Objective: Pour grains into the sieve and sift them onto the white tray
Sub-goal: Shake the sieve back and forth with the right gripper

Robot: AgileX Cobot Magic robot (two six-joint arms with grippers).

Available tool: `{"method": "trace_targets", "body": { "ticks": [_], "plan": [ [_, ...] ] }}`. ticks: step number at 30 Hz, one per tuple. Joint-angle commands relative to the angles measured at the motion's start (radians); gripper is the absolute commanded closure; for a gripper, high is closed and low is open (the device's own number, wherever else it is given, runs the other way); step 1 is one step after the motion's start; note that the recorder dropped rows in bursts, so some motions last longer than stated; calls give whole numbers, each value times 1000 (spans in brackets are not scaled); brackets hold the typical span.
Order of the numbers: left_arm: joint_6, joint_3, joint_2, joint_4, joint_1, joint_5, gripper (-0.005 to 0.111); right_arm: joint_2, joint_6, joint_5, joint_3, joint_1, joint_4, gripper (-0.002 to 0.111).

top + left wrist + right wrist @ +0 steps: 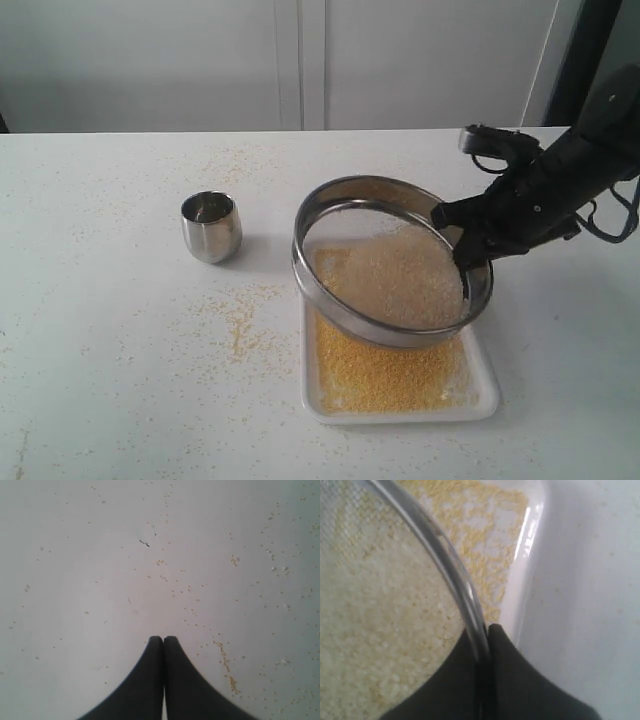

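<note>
The left tool (163,640) is hovering clenched and empty over the worktop (75,580); a steel cup (211,227) is standing upright, apart from the sieve (385,332) on its left; the sieve is tilting above the white tray (400,413), holding whitish grains (400,275), yellow ones lying on the tray; the right tool (462,248) is clamping the sieve's right rim.

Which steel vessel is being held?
The wide sieve, its rim pinched by the right gripper above the white tray; the small cup stands free.
</note>
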Motion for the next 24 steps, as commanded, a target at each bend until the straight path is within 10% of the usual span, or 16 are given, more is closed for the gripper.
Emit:
{"method": "trace_targets", "body": {
  "ticks": [1,5,10,14,19,22,24],
  "plan": [
    [-1,7,-8,-6,3,10,107,-23,-267,75,-7,15,76,108],
    [-1,7,-8,-6,3,10,107,-37,217,-85,-2,10,-90,108],
    [-1,7,-8,-6,3,10,107,-66,-195,9,-10,79,-143,108],
    [-1,7,-8,-6,3,10,107,-72,408,-98,-5,54,-330,108],
    [-1,7,-8,-6,3,10,107,-72,-94,3,-5,108,-287,108],
    [-1,7,-8,-6,3,10,107,-72,500,-108,-5,77,-399,108],
    [-1,7,-8,-6,3,10,107,-72,417,-110,-5,98,-342,108]
  ]
}}
